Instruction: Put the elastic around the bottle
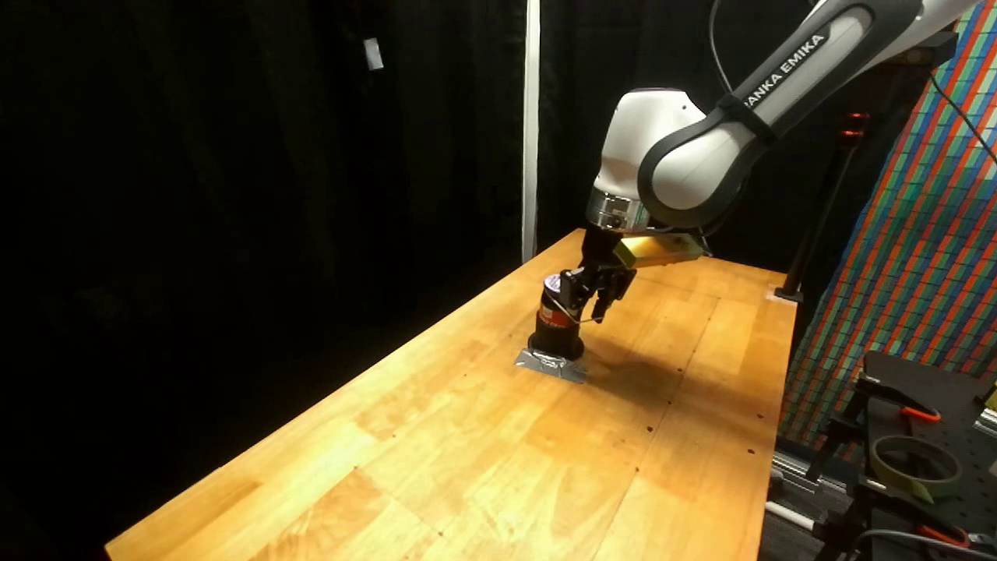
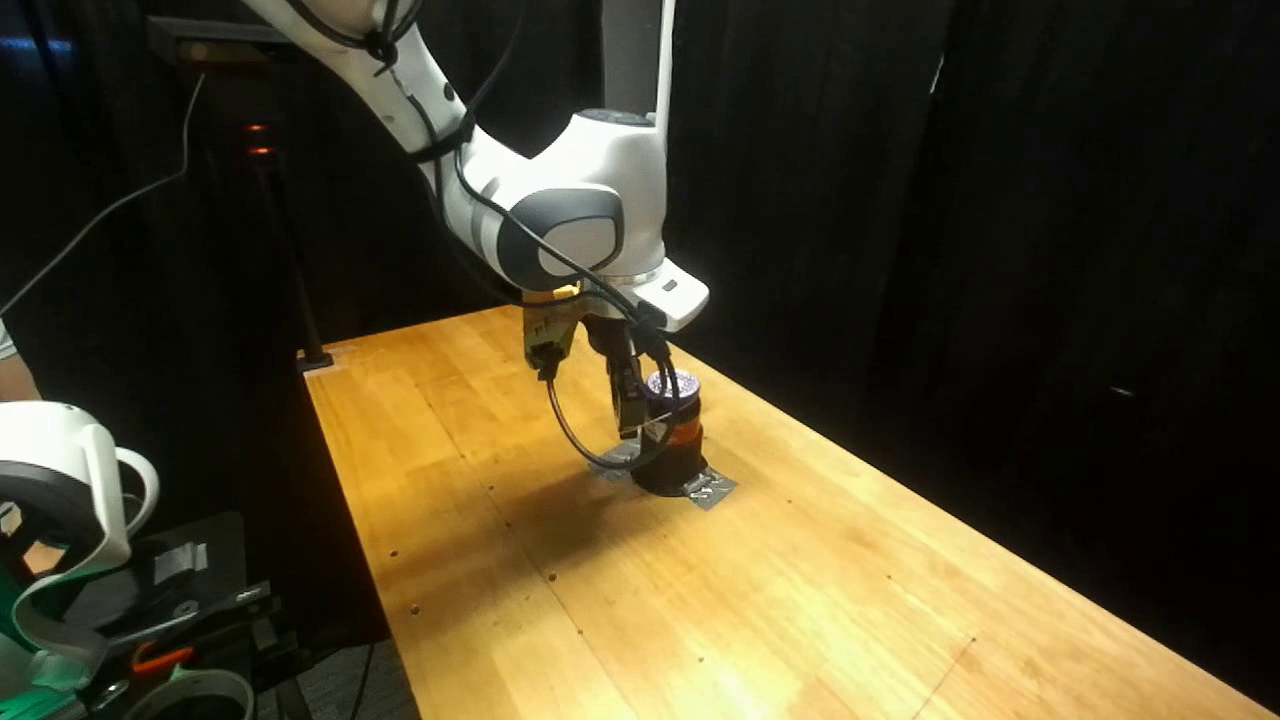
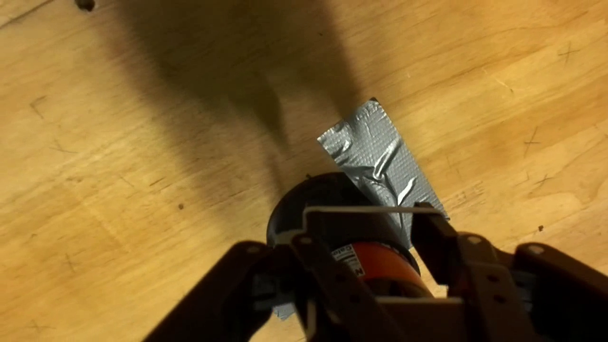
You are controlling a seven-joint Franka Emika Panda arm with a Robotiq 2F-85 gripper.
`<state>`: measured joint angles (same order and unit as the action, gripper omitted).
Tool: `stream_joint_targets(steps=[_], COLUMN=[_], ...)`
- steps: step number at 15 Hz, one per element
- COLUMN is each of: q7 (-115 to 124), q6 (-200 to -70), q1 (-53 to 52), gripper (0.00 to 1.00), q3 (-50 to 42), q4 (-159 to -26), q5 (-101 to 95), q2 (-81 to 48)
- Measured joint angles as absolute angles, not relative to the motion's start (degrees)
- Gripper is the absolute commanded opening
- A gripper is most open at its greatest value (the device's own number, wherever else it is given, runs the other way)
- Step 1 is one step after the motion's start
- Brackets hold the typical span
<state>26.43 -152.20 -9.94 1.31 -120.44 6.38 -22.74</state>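
Observation:
The bottle [image 1: 555, 318] is dark with an orange-red band and a pale patterned top. It stands upright on the table in both exterior views [image 2: 668, 462]. In the wrist view the bottle [image 3: 387, 261] shows between and behind the fingers, its upper part hidden. My gripper [image 1: 588, 308] is right beside the bottle's upper part, pointing down. In the wrist view the gripper's fingers [image 3: 365, 225] are apart. A thin pale elastic [image 3: 361, 209] is stretched across the two fingertips. In an exterior view the elastic [image 1: 567, 313] runs from the fingers across the bottle's side; whether it encircles the bottle is unclear.
Silver tape [image 3: 384, 152] holds the bottle's base to the wooden table [image 1: 467, 460]. A loose cable loop [image 2: 575, 430] hangs from the wrist near the bottle. A side stand with a tape roll [image 1: 915, 467] is beyond the table's edge. Dark curtains surround the table.

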Motion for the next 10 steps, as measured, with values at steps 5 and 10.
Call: stream_joint_targets(steps=[5, 10], q7=[32.6, 44.2], q6=[-162.5, -175.2], q1=[-14.1, -22.8], gripper=[0.06, 0.12], q3=[-2.8, -13.1], q4=[-128.0, -133.8], q5=[0.3, -9.7], q2=[-19.3, -17.9])
